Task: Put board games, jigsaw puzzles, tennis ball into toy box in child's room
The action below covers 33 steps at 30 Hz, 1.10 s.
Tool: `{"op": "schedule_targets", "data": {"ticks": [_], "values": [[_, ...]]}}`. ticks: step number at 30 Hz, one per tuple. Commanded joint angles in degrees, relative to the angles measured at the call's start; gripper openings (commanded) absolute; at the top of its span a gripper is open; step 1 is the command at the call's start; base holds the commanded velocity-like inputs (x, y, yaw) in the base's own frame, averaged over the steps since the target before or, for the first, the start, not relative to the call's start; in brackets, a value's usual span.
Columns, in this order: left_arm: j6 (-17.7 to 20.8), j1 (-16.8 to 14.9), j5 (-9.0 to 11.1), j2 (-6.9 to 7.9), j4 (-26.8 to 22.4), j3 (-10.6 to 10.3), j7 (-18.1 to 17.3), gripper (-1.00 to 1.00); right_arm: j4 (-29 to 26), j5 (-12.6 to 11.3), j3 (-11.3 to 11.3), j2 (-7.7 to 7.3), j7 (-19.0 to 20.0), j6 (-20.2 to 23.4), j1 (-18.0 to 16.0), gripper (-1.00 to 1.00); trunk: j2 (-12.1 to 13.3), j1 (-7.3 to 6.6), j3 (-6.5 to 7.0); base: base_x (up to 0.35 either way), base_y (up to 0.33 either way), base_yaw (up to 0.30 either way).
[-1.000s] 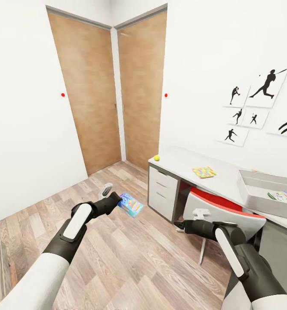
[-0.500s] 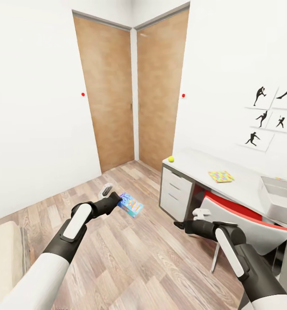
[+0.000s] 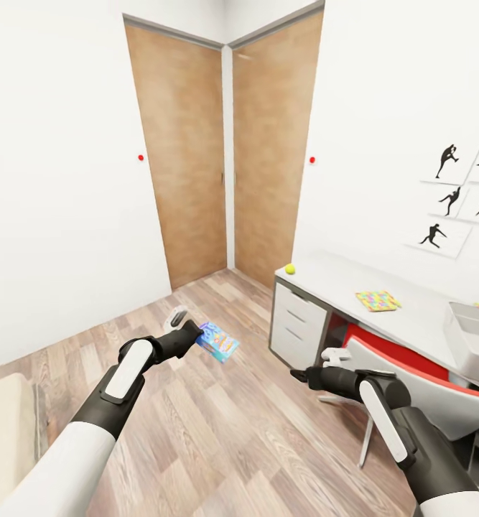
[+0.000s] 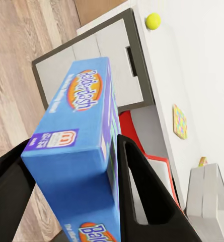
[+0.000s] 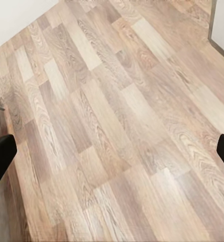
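**Board game carried above the floor, worktop off to the right**

The left gripper [image 3: 194,334] is clamped on a blue board game box [image 3: 217,342], held above the wood-plank floor [image 3: 217,431]. The right gripper [image 3: 307,374] hangs spread wide, holding nothing. On the worktop [image 3: 340,276], the tennis ball [image 3: 289,268] sits near the corner by the doors, a jigsaw puzzle [image 3: 378,300] lies flat further along, and the toy box [image 3: 469,337] stands beyond it. A beige bed [image 3: 2,431] edges in at the left.

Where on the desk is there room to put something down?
On the table, the bare stretch between the tennis ball and the jigsaw puzzle looks free. Toward the toy box it gets tighter.
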Motion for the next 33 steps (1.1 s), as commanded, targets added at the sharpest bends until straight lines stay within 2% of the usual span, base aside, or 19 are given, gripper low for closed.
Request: {"op": "schedule_targets", "data": {"ticks": [1, 25, 33], "values": [[0.04, -0.05, 0.64, 0.02, -0.08, -0.08, 0.52, -1.00, -0.05, 0.32, 0.02, -0.04, 0.32, 0.20, -0.06, 1.00, -0.13, 0.06, -0.13, 0.208, 0.005, 0.007], [0.14, -0.05, 0.84, -0.03, -0.11, -0.09, 0.49, -1.00, -0.05, 0.27, -0.01, -0.18, 0.36, 0.24, -0.06, 1.00, -0.13, 0.06, -0.13, 0.048, 0.001, 0.001], [0.13, -0.05, 0.81, 0.01, -0.14, -0.14, 0.50, -1.00, -0.12, 0.27, -0.02, -0.43, 0.43, 0.19, 0.03, 1.00, -0.13, 0.06, -0.13, 0.188, 0.000, 0.000]]}}
